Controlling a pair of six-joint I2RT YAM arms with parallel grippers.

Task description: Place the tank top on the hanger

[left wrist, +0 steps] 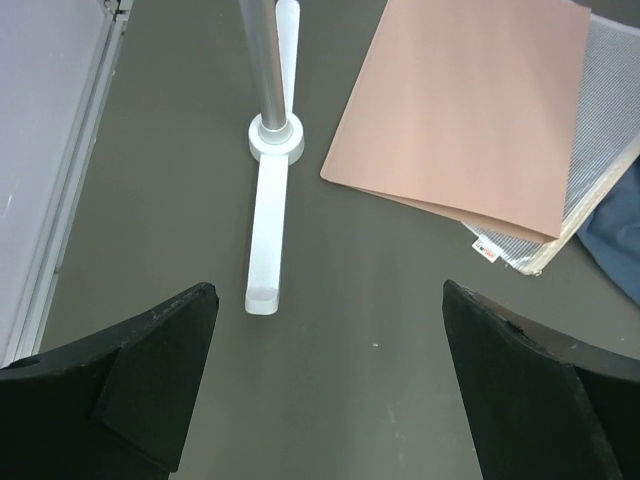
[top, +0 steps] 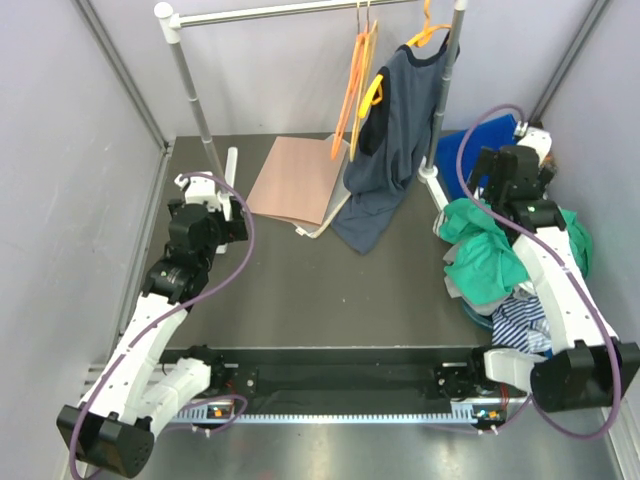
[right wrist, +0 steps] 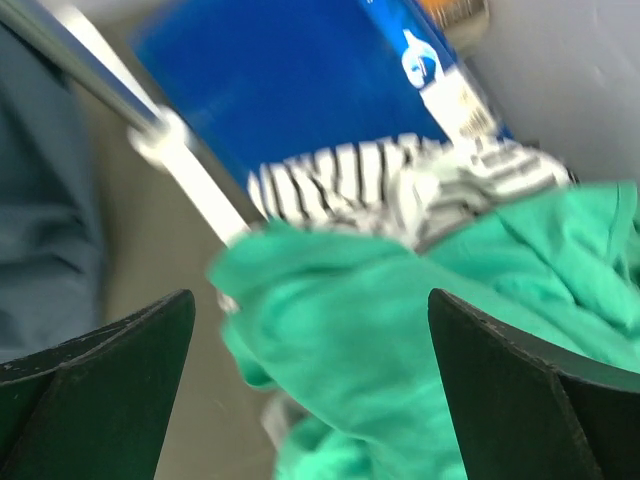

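Observation:
The teal-green tank top (top: 485, 255) lies crumpled in a heap at the right side of the table, and fills the lower right wrist view (right wrist: 400, 340). The pale yellow-orange hanger (top: 362, 100) hangs edge-on from the rail at the back, beside a redder orange one. My right gripper (top: 488, 180) hovers just above the tank top's far edge, open and empty (right wrist: 310, 330). My left gripper (top: 212, 195) is open and empty over bare table (left wrist: 330, 330) near the rack's left foot (left wrist: 268, 230), far from both.
A clothes rack (top: 300, 10) spans the back, with a dark navy-grey top (top: 385, 150) on a hanger. A pink-brown folder on a mesh pouch (top: 295, 180) lies under it. A blue box (right wrist: 290, 90) and a striped garment (right wrist: 340, 185) lie by the tank top.

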